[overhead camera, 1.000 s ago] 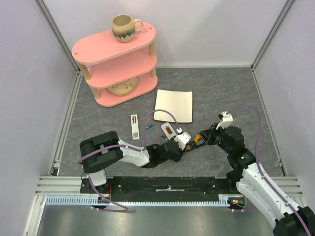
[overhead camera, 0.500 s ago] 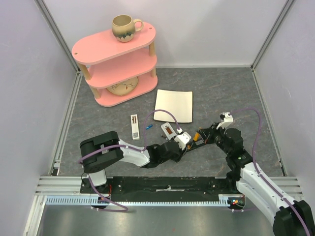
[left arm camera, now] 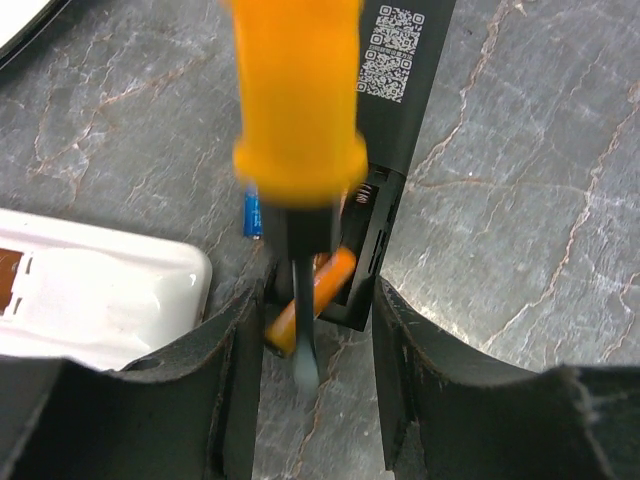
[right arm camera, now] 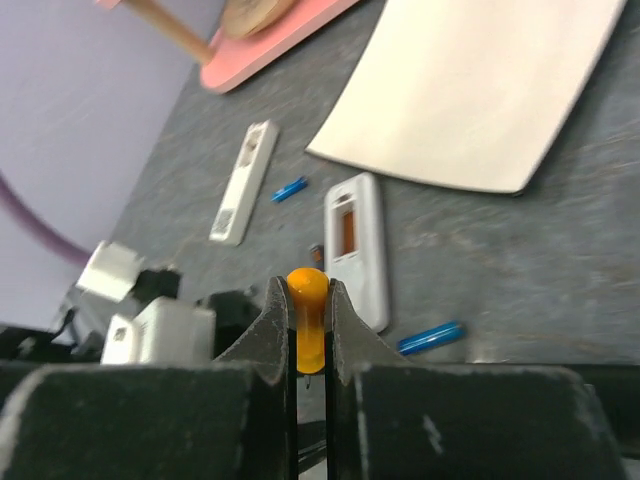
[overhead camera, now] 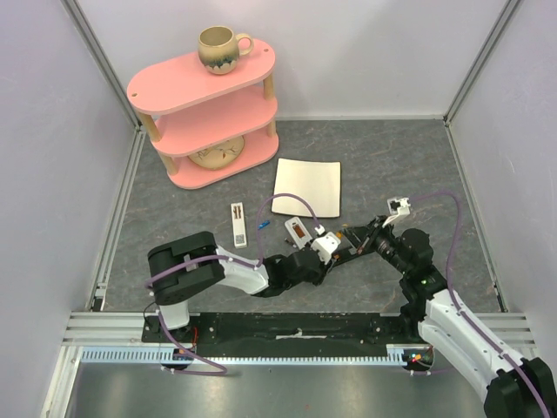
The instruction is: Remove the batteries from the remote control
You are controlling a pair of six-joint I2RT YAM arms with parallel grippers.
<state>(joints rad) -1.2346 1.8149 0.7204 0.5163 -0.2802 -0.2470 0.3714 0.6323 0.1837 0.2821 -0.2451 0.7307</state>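
Left wrist view: left gripper clamps the black remote, an orange battery in its open compartment. The right gripper pinches the screwdriver, shaft across that battery.

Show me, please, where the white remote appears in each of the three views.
Top external: the white remote lies mid-picture, just below the white sheet.
Left wrist: the remote is at the lower left edge.
Right wrist: the remote is near the centre.
Shared landmark: the sheet, top-left corner and upper right.
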